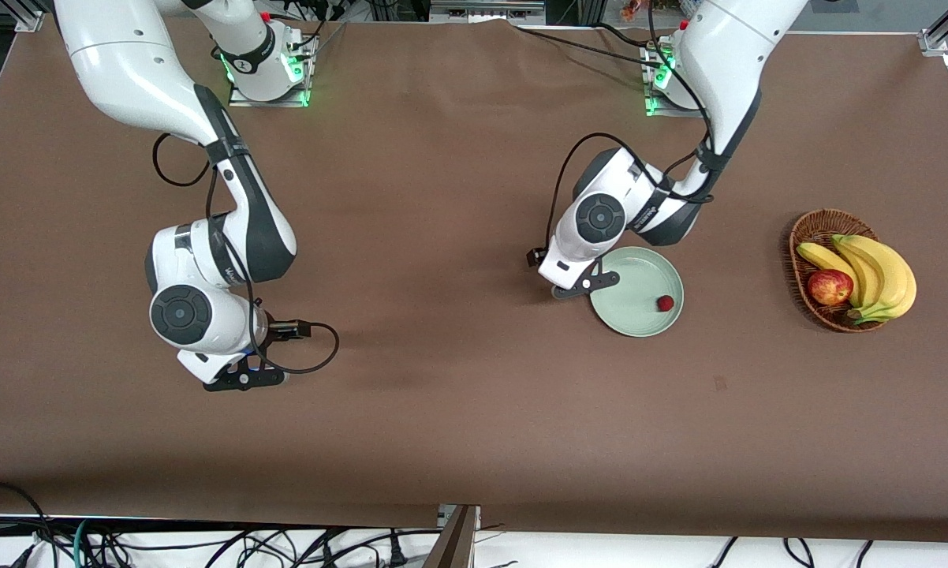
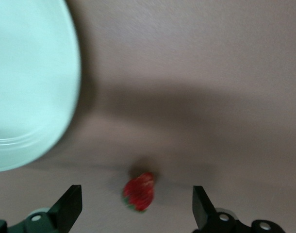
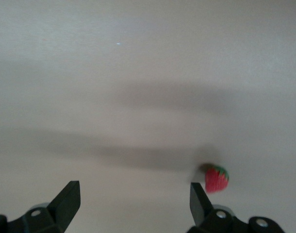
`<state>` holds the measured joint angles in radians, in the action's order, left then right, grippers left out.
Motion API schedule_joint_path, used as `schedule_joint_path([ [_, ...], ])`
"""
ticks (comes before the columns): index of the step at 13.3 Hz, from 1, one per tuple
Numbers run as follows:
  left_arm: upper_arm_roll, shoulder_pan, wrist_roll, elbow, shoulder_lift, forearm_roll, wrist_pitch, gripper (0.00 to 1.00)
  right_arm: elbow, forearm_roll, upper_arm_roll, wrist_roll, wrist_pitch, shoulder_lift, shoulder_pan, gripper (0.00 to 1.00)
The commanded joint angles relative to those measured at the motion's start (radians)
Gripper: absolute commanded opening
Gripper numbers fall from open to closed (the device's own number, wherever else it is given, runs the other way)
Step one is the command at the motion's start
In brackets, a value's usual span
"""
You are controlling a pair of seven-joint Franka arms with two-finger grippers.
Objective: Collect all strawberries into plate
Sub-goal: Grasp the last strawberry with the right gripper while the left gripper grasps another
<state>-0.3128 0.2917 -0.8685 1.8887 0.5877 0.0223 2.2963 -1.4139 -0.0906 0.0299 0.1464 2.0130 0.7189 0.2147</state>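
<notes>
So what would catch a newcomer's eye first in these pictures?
Probably the wicker basket of bananas and a red apple at the left arm's end of the table. Next, the mint-green plate holding one strawberry, the open left pincer over its rim.

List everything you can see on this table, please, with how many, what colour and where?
Small red strawberries with green caps: three; one in the plate, one on the cloth under the left gripper, one on the cloth under the right gripper.
Round pale mint-green plate: one, mid-table.
Brown wicker basket: one, toward the left arm's end.
Yellow bananas: one bunch, in the basket.
Red apple: one, in the basket.
Brown tablecloth: one, covering the table.
Left gripper: open, at the plate's edge.
Right gripper: open, low over the cloth.
</notes>
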Motion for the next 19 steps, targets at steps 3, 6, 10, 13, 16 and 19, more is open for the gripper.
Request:
schedule_joint_path([
  [3, 0.006, 0.023, -0.038, 0.013, 0.024, 0.031, 0.054, 0.31, -0.178, 0.012, -0.022, -0.117, 0.176, -0.058, -0.05, 1.0],
  [6, 0.006, 0.024, -0.037, 0.013, 0.027, 0.031, 0.049, 0.02, -0.178, 0.011, -0.022, -0.18, 0.182, -0.044, -0.096, 0.99],
  [10, 0.006, 0.012, -0.018, -0.023, -0.015, 0.031, -0.079, 0.0, -0.249, 0.012, -0.022, -0.192, 0.261, -0.03, -0.126, 0.97],
  [13, 0.011, -0.038, 0.179, -0.127, -0.042, 0.031, -0.271, 0.0, -0.316, 0.015, -0.022, -0.194, 0.319, -0.035, -0.135, 0.81],
  [16, 0.009, -0.124, 0.505, -0.221, -0.042, 0.031, -0.408, 0.0, -0.32, 0.018, -0.019, -0.225, 0.311, -0.039, -0.143, 0.48],
  [19, 0.011, -0.239, 0.919, -0.226, -0.031, 0.03, -0.416, 0.0, -0.32, 0.018, -0.019, -0.226, 0.3, -0.047, -0.144, 0.19],
])
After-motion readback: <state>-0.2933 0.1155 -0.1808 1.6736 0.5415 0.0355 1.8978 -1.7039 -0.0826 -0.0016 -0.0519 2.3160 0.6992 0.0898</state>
